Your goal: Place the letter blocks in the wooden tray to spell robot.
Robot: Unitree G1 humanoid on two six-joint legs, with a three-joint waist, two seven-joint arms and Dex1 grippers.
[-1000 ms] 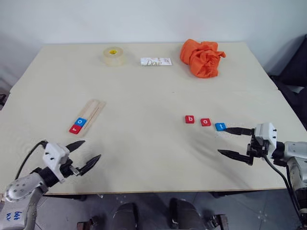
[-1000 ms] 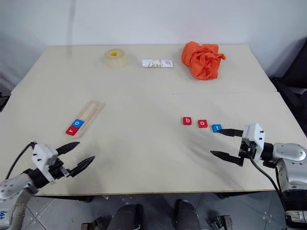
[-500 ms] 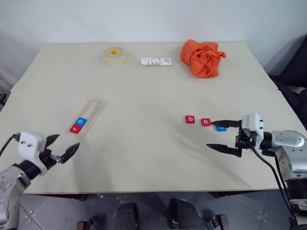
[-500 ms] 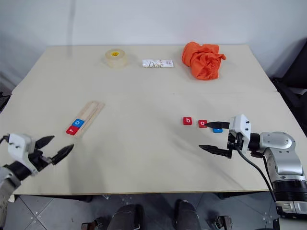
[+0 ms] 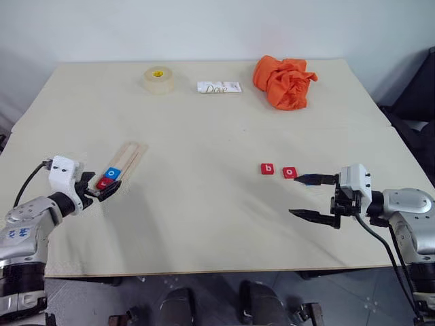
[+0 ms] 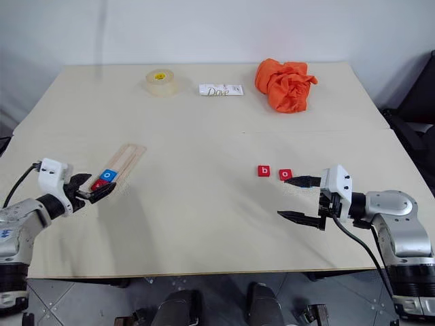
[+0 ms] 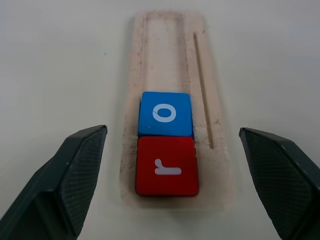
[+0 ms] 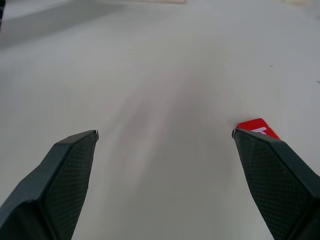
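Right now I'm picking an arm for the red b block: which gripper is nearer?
Right. The right gripper hovers just past the o block beside the red b block; the left gripper is across the table at the wooden tray.

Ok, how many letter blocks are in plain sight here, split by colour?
Red letter blocks: 3, r in the wooden tray, b and o on the table.
Blue letter blocks: 1, o in the tray.
Total in plain sight: 4.
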